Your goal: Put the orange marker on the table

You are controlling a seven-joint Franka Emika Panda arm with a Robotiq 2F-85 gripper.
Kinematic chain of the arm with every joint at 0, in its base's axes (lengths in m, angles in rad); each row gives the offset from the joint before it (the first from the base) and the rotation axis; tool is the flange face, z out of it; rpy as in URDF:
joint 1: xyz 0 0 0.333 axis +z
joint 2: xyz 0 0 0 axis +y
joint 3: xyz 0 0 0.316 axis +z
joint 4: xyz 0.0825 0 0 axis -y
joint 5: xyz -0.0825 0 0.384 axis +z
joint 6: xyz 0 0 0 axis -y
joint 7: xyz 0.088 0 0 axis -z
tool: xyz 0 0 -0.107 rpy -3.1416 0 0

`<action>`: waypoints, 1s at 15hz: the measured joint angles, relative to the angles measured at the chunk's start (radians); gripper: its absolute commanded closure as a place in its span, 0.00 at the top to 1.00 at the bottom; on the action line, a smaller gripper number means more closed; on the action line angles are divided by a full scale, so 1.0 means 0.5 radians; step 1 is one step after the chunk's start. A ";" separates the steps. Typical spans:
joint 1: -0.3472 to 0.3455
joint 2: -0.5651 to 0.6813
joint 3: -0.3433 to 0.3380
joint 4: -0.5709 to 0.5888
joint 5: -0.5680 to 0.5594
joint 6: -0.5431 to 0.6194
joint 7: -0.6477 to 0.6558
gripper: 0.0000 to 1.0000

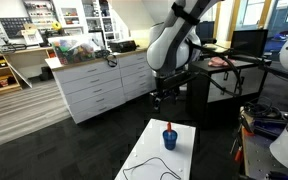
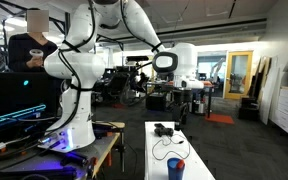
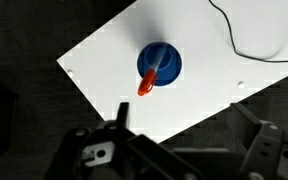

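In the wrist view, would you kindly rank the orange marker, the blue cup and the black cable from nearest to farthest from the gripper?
1. orange marker, sticking out of the blue cup toward the gripper.
2. blue cup, centre of view, around the marker's base.
3. black cable, upper right.

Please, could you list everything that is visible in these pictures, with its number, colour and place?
table: one, white, below the hand
cup: one, blue, on the table
marker: one, orange, leaning in the cup
cable: one, black, across the table
cabinets: one row, white, behind the table in an exterior view
desk: one, black-framed, by the arm
arm: one, white, raised over the table
hand: one, dark, open, above the cup, holding nothing
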 measured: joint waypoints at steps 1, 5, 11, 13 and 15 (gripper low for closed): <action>-0.101 -0.026 0.103 0.000 -0.049 0.035 0.006 1.00; -0.629 -0.114 0.623 0.004 -0.238 0.242 0.011 1.00; -1.549 -0.115 1.481 0.072 -0.476 0.421 0.016 1.00; -1.840 -0.110 1.741 0.098 -0.571 0.441 0.032 1.00; -2.096 -0.101 1.957 0.119 -0.663 0.443 0.058 1.00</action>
